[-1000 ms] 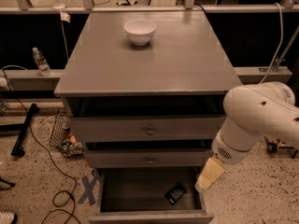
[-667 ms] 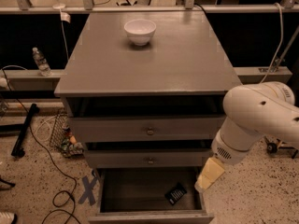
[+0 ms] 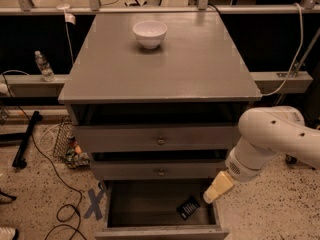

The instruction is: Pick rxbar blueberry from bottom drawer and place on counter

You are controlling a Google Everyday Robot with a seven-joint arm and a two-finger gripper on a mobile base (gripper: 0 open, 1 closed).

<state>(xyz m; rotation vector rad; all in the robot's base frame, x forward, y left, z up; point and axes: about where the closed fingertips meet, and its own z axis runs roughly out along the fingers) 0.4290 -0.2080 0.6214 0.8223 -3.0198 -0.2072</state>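
The rxbar blueberry (image 3: 188, 207), a small dark wrapper with white lettering, lies flat at the right of the bottom drawer (image 3: 160, 232), which is pulled open with a dark interior. The counter (image 3: 165, 64) is the broad grey top of the cabinet. My gripper (image 3: 217, 187) shows as a cream-coloured tip at the end of the white arm, hovering just right of and above the bar, over the drawer's right rim.
A white bowl (image 3: 150, 33) stands at the back of the counter. Two shallower drawers with knobs (image 3: 160, 140) sit above the open one. A water bottle (image 3: 44, 66) stands on the ledge at the left; cables (image 3: 60, 214) and a wire basket (image 3: 67, 144) lie to the left on the floor.
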